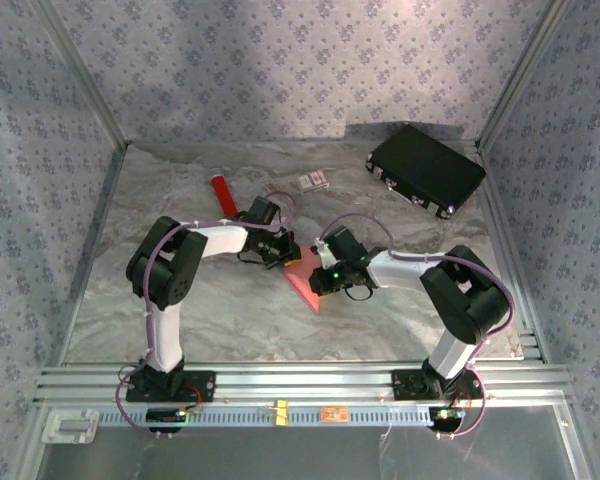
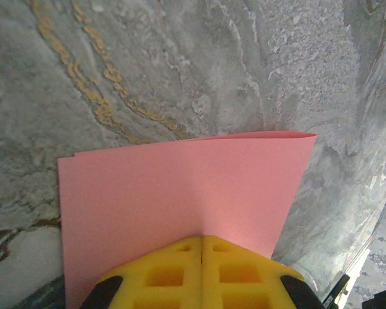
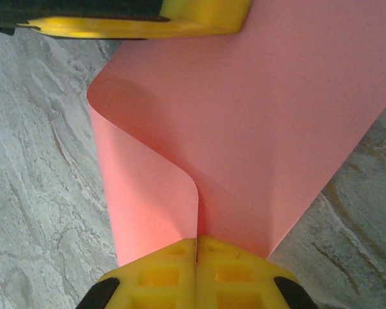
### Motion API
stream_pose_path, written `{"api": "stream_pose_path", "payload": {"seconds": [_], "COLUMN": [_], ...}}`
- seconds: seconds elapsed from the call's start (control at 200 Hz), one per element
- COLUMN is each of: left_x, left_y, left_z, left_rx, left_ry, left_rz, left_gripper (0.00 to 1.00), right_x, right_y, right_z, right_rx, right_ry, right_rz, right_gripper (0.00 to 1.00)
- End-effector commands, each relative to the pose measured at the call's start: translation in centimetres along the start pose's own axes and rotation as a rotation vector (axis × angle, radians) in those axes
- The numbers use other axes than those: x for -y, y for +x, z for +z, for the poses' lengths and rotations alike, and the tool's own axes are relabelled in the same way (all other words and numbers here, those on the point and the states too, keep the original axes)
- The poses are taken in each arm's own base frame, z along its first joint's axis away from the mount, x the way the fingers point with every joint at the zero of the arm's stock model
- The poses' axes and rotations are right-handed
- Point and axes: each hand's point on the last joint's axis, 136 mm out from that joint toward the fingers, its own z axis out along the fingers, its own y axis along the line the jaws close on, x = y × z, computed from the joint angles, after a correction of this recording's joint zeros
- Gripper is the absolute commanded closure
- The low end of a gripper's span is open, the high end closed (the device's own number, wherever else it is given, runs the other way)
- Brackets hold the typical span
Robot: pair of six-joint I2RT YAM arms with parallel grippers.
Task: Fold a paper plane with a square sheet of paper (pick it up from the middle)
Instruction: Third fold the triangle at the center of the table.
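The left gripper point(image 2: 201, 239) is pressed shut on one edge of the pink sheet of paper point(image 2: 180, 193), which reaches away from it toward the right arm. The sheet sits over the middle of the table point(image 1: 180, 300), doubled in a soft, uncreased curl. The right gripper point(image 3: 197, 243) pinches the opposite edge, so the bend seems to run between two equally near grippers.
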Motion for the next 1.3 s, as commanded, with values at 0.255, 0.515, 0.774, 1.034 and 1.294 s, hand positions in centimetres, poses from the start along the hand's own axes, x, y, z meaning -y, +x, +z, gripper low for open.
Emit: {"api": "stream_pose_path", "payload": {"seconds": [0.255, 0.515, 0.774, 1.034, 1.294], "left_x": [-2.1, -2.2, -1.8, 0.2, 2.0], "left_y": [1.5, 1.5, 1.3, -0.1, -2.1], "left_z": [0.4, 0.5, 0.4, -0.7, -3.2], "left_rx": [-0.031, -0.031, -0.028, 0.015, 0.126], "left_ry": [-0.068, -0.067, -0.065, -0.042, -0.038], "left_rz": [-0.04, -0.041, -0.034, 0.004, 0.022], "left_gripper": [0.97, 0.97, 0.97, 0.95, 0.77], "right_x": [0.2, 0.5, 0.9, 1.2, 1.4], "right_y": [0.1, 0.6, 1.0, 1.1, 1.3], "right_z": [0.4, 0.7, 0.7, 0.7, 0.7], "right_rx": [-0.023, -0.039, -0.048, -0.048, -0.047], "right_ry": [0.023, 0.031, 0.052, 0.06, 0.06], "right_rz": [-0.017, -0.016, -0.015, -0.015, -0.009], "right_gripper": [0.96, 0.96, 0.96, 0.97, 0.96]}}
